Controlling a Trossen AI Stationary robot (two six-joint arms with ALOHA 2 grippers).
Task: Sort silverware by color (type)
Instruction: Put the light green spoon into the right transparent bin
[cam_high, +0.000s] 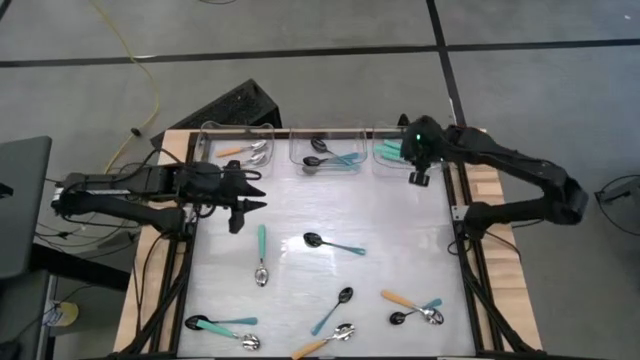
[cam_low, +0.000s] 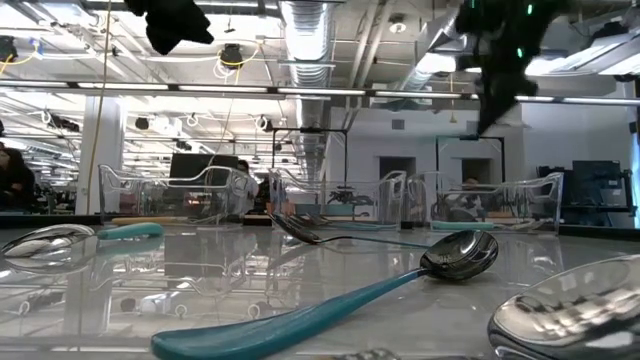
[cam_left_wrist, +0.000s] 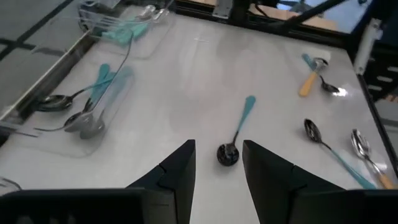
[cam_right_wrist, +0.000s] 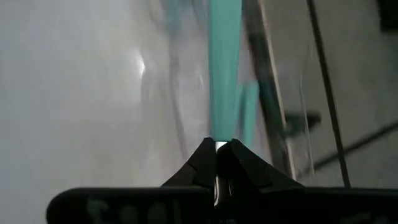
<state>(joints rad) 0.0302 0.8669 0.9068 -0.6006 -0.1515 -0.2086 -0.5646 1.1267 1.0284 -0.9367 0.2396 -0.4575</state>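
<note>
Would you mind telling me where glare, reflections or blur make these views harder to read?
Low view: the glossy table mirrors ceiling lights, and the nearest teal-handled spoon is soft. Right wrist view: streaky blur behind the teal handle pinched in the right tool. High and left wrist views: only a mild sheen.

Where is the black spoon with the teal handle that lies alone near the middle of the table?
From above, the black-bowled teal spoon lies near the table's centre, right of an upright silver-bowled teal spoon and ahead of the left arm's fingers.
</note>
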